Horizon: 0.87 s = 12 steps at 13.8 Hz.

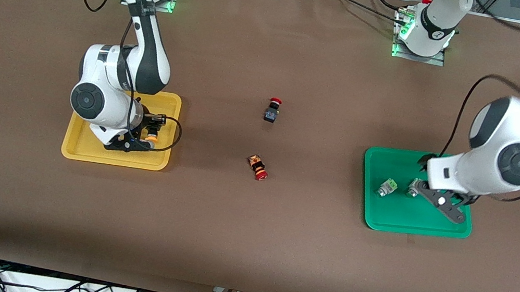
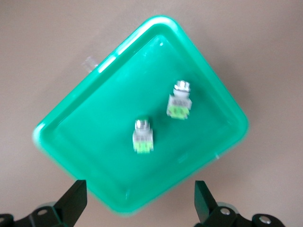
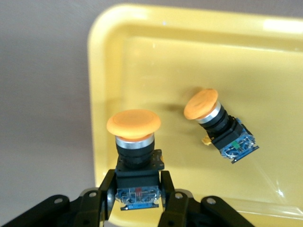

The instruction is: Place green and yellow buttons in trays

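Observation:
My right gripper (image 3: pixel 137 182) is shut on the black-blue body of a yellow button (image 3: pixel 135 139) and holds it low over the yellow tray (image 3: pixel 156 56), near one rim. A second yellow button (image 3: pixel 220 125) lies on its side in that tray. In the front view the right gripper (image 1: pixel 142 139) is over the yellow tray (image 1: pixel 79 150), and one orange cap (image 1: pixel 151 138) shows beside it. My left gripper (image 2: pixel 138 203) is open and empty above the green tray (image 2: pixel 94 123). Two green buttons (image 2: pixel 143 137) (image 2: pixel 179 101) lie in that tray, also visible in the front view (image 1: pixel 386 187) (image 1: pixel 413 188).
Two red-capped buttons lie on the brown table between the trays: both on their sides, one nearer the front camera. The left arm's wrist (image 1: pixel 443 202) hangs over the green tray (image 1: pixel 385 217). Cables trail from both arms.

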Each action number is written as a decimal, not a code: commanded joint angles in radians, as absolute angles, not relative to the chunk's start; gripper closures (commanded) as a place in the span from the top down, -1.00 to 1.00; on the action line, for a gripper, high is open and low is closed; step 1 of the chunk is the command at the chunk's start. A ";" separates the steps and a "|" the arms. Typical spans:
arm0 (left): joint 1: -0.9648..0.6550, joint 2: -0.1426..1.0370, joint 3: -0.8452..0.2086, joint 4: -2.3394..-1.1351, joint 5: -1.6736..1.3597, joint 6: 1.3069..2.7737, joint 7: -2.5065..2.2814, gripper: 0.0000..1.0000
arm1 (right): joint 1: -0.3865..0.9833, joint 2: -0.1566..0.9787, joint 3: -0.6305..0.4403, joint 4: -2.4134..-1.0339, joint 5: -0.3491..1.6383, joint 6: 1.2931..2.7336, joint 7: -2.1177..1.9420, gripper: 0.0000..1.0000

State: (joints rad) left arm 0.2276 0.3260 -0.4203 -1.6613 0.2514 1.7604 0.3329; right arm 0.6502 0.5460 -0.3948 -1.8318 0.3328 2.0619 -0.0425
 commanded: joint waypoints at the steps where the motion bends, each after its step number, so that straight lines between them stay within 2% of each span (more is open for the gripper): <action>1: 0.224 0.282 -0.425 -1.464 0.183 1.521 0.302 1.00 | 0.661 0.555 -0.388 -1.894 0.353 2.140 -0.048 -0.43; 2: 0.209 0.253 -0.417 -1.435 0.157 1.487 0.295 1.00 | 0.661 0.561 -0.388 -1.893 0.362 2.140 -0.049 -0.30; 3: 0.186 0.208 -0.378 -1.445 0.134 1.486 0.273 1.00 | 0.661 0.561 -0.390 -1.884 0.362 2.132 -0.049 0.25; 4: 0.122 0.165 -0.251 -1.462 0.077 1.494 0.237 1.00 | 0.660 0.555 -0.390 -1.873 0.362 2.128 -0.041 0.99; 5: 0.038 0.113 -0.122 -1.501 0.021 1.508 0.191 1.00 | 0.661 0.537 -0.393 -1.867 0.362 2.117 -0.041 1.00; 6: -0.006 0.041 -0.036 -1.572 -0.016 1.544 0.157 1.00 | 0.661 0.513 -0.393 -1.849 0.362 2.114 -0.040 1.00; 7: -0.033 -0.039 -0.005 -1.668 -0.028 1.595 0.147 1.00 | 0.663 0.488 -0.394 -1.827 0.361 2.109 -0.040 1.00; 8: -0.041 -0.082 -0.003 -1.737 -0.022 1.650 0.135 1.00 | 0.667 0.454 -0.400 -1.818 0.354 2.080 -0.022 1.00; 9: -0.041 -0.087 -0.003 -1.752 -0.021 1.643 0.064 1.00 | 0.669 0.416 -0.402 -1.812 0.342 2.062 0.006 1.00; 12: -0.034 -0.060 -0.009 -1.721 -0.018 1.609 -0.040 1.00 | 0.673 0.258 -0.396 -1.822 0.232 1.990 0.020 1.00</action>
